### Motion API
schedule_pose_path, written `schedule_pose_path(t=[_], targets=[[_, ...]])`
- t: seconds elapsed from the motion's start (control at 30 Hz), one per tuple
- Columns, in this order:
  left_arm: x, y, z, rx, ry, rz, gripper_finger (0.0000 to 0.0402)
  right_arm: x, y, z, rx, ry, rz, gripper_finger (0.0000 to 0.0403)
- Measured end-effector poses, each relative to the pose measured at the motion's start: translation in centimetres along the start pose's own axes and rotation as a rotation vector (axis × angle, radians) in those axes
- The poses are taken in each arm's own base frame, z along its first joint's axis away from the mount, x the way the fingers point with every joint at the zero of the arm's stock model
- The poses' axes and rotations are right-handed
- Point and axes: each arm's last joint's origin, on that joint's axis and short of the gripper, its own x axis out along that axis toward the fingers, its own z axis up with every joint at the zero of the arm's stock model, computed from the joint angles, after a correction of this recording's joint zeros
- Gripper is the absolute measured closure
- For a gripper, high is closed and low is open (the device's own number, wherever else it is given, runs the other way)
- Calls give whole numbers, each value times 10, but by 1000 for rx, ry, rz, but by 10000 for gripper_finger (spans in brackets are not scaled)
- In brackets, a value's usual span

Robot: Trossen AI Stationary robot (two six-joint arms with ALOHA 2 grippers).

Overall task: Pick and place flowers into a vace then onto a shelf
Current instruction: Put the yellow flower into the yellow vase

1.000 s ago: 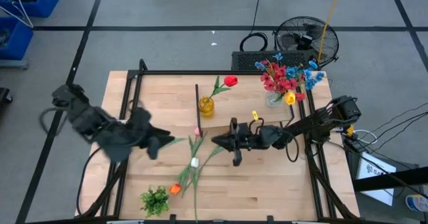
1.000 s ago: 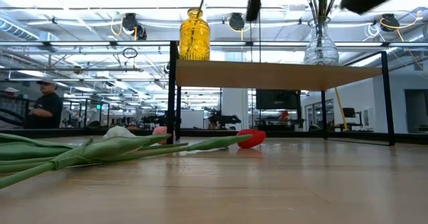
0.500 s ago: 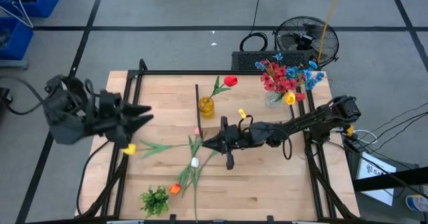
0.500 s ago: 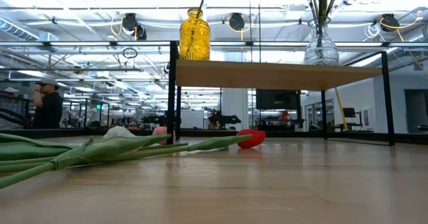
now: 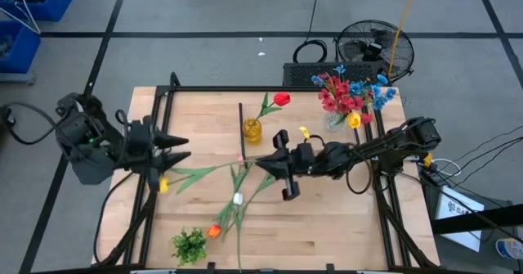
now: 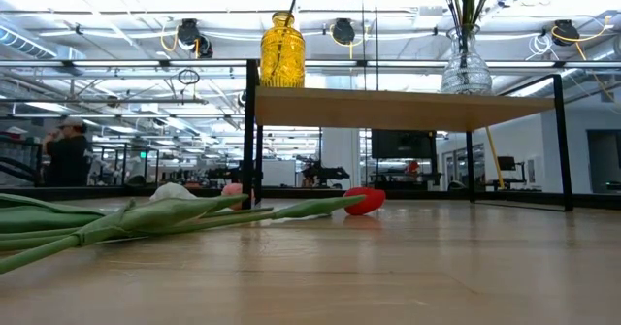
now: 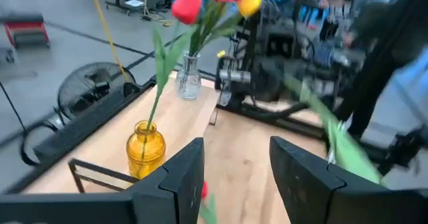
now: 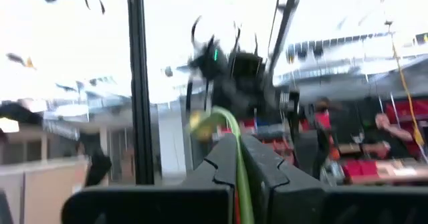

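Task partly done: clear vase (image 5: 335,120) w/ bouquet and yellow vase (image 5: 252,130) w/ red tulip (image 5: 281,100) stand on shelf (image 6: 388,108). Right pincer (image 5: 263,167) clenched on yellow tulip (image 5: 163,184) stem mid-counter (image 5: 327,225); left pincer (image 5: 176,147) released, nr the bloom. Loose flowers (image 5: 233,204) remain on counter

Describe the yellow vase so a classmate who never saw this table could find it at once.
Start at the narrow wooden shelf on black legs, at the table's back. Two vases stand on it; the yellow vase is the amber glass one at its left end, holding one red tulip. The clear vase holds a whole bunch.
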Motion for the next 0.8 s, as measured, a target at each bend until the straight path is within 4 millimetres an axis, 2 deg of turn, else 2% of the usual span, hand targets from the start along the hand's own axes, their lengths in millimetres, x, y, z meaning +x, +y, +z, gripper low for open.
schedule_pose_path(t=[0.13,0.33,0.43,0.53,0.67,0.8], targets=[[1,-3,6,80,-65,21,227,0,2,4,32,-40,68,402],[-12,-4,44,119,-298,64,227,0,5,-1,180,33,155,402],[-20,-1,61,177,-385,79,227,-1,7,2,190,12,242,402],[-30,6,75,151,-454,88,227,-1,7,8,185,-42,291,402],[-27,6,67,249,-407,82,227,-2,5,16,160,-144,209,402],[-3,-17,38,379,-273,-12,227,-2,-1,20,164,-186,141,401]])
